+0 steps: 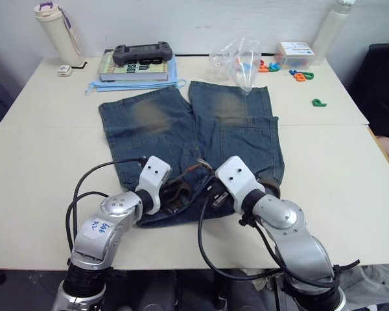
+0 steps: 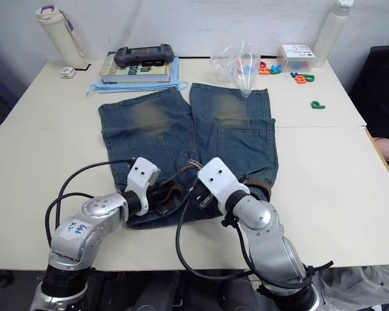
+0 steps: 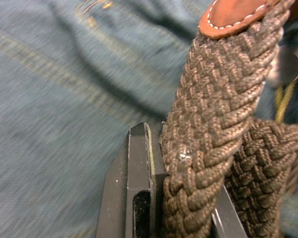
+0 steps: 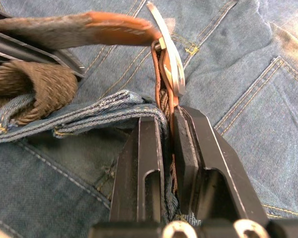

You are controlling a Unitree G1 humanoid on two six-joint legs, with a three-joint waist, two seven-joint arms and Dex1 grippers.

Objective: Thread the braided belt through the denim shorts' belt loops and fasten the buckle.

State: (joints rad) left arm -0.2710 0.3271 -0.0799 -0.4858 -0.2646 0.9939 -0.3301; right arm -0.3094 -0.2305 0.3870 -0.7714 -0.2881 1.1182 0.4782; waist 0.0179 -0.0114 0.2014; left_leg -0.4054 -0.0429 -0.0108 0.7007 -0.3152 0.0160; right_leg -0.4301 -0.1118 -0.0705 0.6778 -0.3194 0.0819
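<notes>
The shorts [image 1: 191, 146] lay flat in the middle of the table [image 1: 45, 162], legs pointing toward the top of the frame and the waistband down low, where both arms were crowded in. The left gripper [image 3: 176, 198] was clenched on the belt [image 3: 213, 114]: in its wrist view the brown weave ran right up between the black fingers [image 3: 131, 188], with a tan stitched end showing at the upper right. Just beside it the right gripper [image 4: 168, 148] was pinching too, fingers closed on the waistband edge and the belt's leather right under the buckle [image 4: 171, 64], whose metal frame stood up over the denim. Another tan belt end stretched across the top left of that view, and a loop of braid was tucked into the waistband on the left. At the top left of the head view sat a book [image 1: 136, 67] with a black controller [image 1: 142, 52] on it, a bottle [image 1: 55, 29] beside them; a plastic bag [image 1: 236, 61] and coloured letters [image 1: 301, 76] lay at the upper right.
</notes>
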